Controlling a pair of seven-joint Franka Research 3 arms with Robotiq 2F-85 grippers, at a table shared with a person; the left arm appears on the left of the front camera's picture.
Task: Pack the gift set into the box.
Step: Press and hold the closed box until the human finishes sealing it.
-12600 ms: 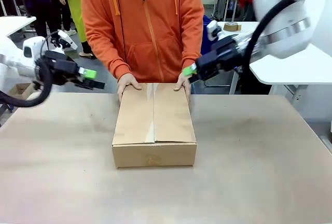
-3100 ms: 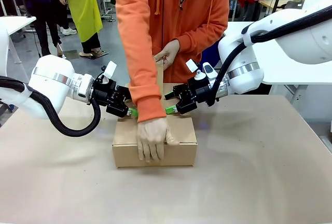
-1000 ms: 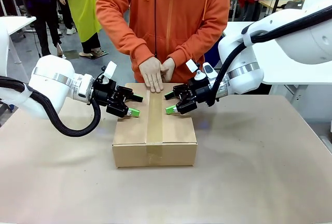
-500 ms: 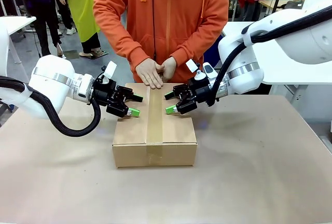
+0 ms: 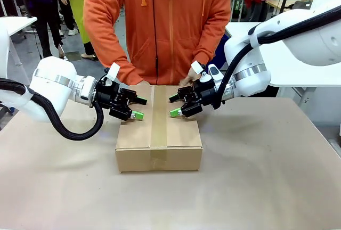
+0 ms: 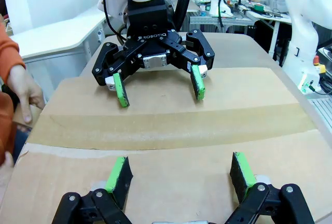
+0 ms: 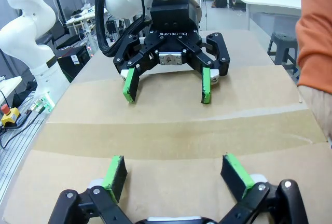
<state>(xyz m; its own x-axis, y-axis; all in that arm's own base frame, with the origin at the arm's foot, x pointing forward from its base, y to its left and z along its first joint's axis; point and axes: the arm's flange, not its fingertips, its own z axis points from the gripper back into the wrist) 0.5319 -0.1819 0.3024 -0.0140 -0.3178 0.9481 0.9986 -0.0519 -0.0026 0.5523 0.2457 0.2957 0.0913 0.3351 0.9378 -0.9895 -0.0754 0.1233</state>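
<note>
The brown cardboard box [image 5: 159,134] stands shut at mid-table, with a strip of tape [image 5: 159,121] along its top seam. My left gripper [image 5: 139,108] is open over the box's left flap, pointing inward. My right gripper [image 5: 173,106] is open over the right flap and faces it across the tape. I cannot tell whether the pads touch the cardboard. In the left wrist view my own gripper [image 6: 180,175] is open, with the right gripper [image 6: 159,86] opposite. The right wrist view has my own gripper [image 7: 174,175] open, with the left gripper [image 7: 167,86] opposite. The gift set is hidden.
A person in an orange hoodie [image 5: 160,22] stands at the far edge with both hands low at the box's far end; one hand [image 5: 187,80] is just behind my right gripper. The brown table [image 5: 266,177] spreads wide on both sides and in front.
The person's hands have lifted off the tape at the box's far end and moved apart to the far corners. Both grippers have come down over the box and stayed open.
</note>
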